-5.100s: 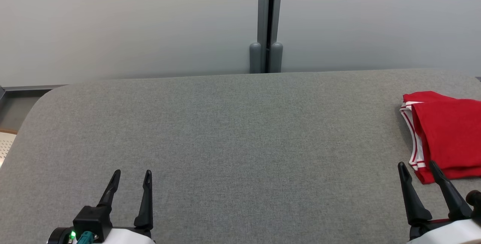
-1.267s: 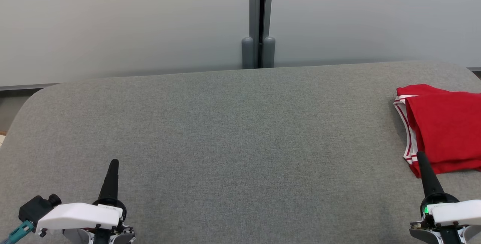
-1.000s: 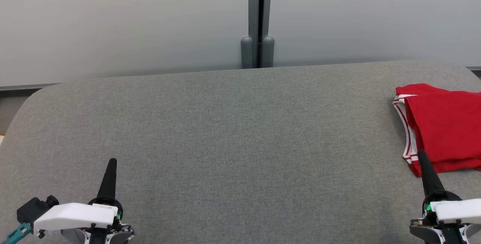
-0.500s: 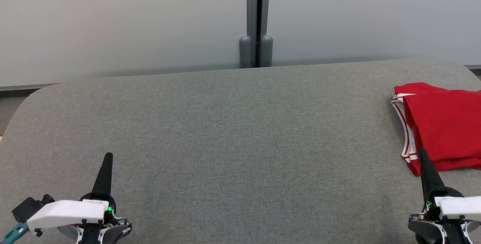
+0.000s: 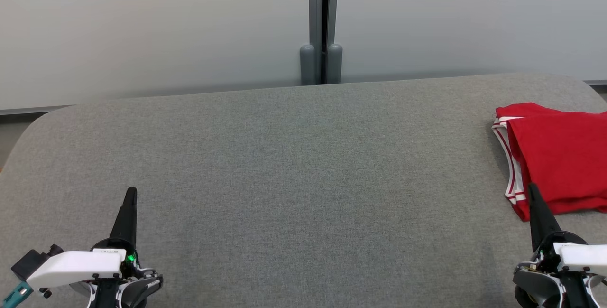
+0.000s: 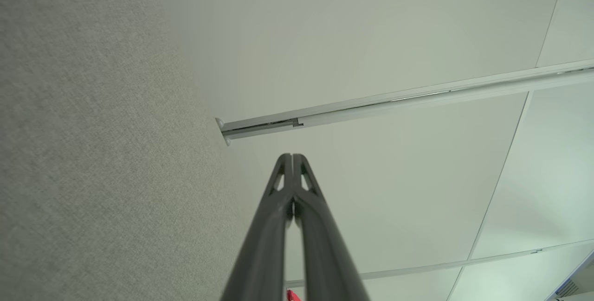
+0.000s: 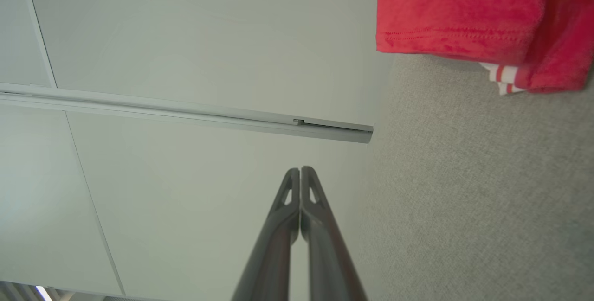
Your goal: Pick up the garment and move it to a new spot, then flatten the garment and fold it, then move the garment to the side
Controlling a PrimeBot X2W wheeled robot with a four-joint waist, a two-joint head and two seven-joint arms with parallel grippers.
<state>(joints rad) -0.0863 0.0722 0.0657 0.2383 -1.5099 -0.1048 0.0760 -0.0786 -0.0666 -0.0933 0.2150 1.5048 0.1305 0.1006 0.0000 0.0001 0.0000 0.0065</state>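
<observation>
A wide table (image 5: 303,180), covered in grey woven fabric and rounded at its far corners, is set before pale wall panels (image 5: 142,28). The panels are joined by a grey upright post (image 5: 321,14) behind the middle of the far edge. The folded red garment (image 5: 559,161) is laid flat at the table's right side and is cut off by the right edge of the head view. White-and-red striped trim (image 5: 510,165) is shown along its left side.

The left gripper (image 5: 130,194) is held low over the near left part of the table, well apart from the garment. Its two dark fingers are pressed together into a single point (in the left wrist view the tips are seen touching, with nothing between them). A small green light (image 5: 130,257) is lit at its base.

The right gripper (image 5: 532,189) is held at the near right, its jaws likewise closed on nothing. In the head view its tip is seen against the garment's near left corner. In the right wrist view, however, bare grey fabric is seen between the fingers and the garment's hem, so no contact is shown.
</observation>
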